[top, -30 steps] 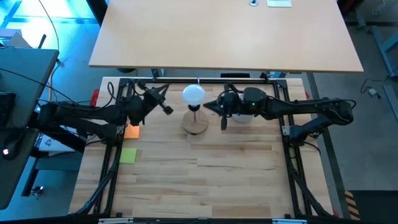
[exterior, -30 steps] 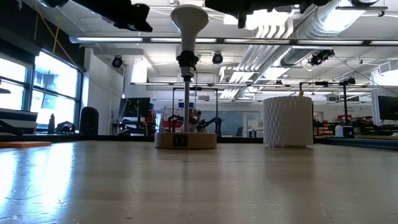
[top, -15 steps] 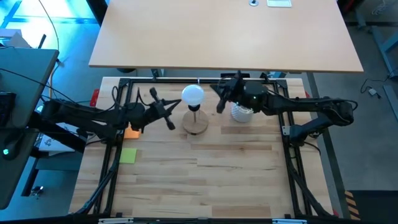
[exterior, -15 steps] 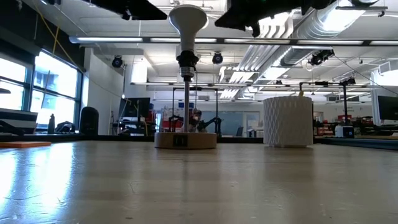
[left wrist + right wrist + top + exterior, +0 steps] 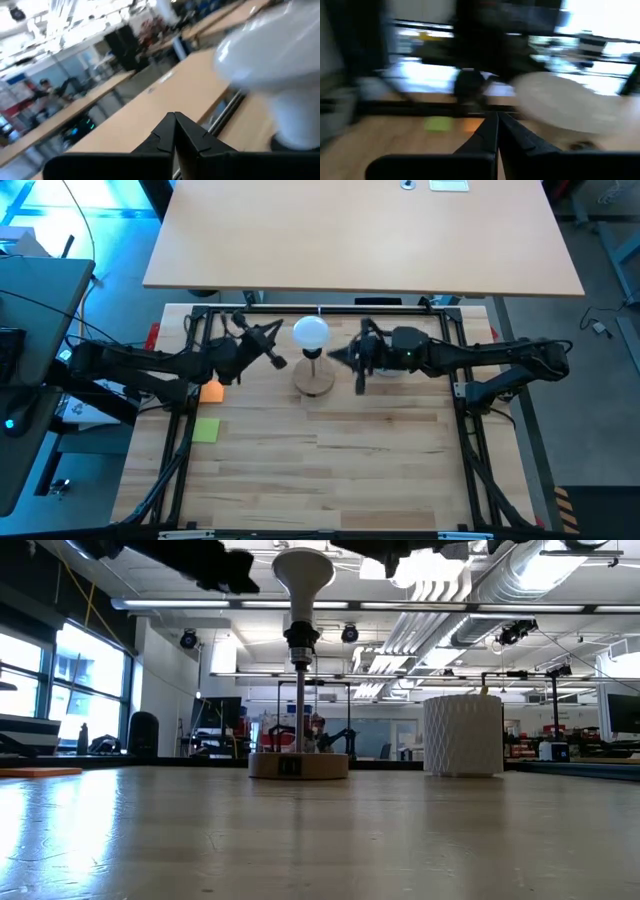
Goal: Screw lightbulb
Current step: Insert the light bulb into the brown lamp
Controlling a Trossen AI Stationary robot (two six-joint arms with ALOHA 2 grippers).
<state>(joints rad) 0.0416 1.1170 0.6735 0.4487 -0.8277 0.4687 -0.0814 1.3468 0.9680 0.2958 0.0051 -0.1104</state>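
Observation:
The white lightbulb stands neck-down in the black-topped stem of a round wooden disc at the table's far middle. My left gripper is shut, level, a short way left of the bulb, which shows large in the left wrist view. My right gripper is shut too, level, just right of the bulb, and points at it. In the low view both grippers show as dark shapes at bulb height, the left and the right, apart from the globe.
A white latticed cup stands right of the disc, mostly under my right arm in the high view. An orange pad and a green note lie at the left. Black frame rails border the table. The near half is bare wood.
My right gripper swung toward the far edge, off the cup, and has come back beside the bulb. My left gripper dipped toward the near edge and returned, ending slightly nearer the bulb. Both stayed shut. The bulb and disc have kept still.

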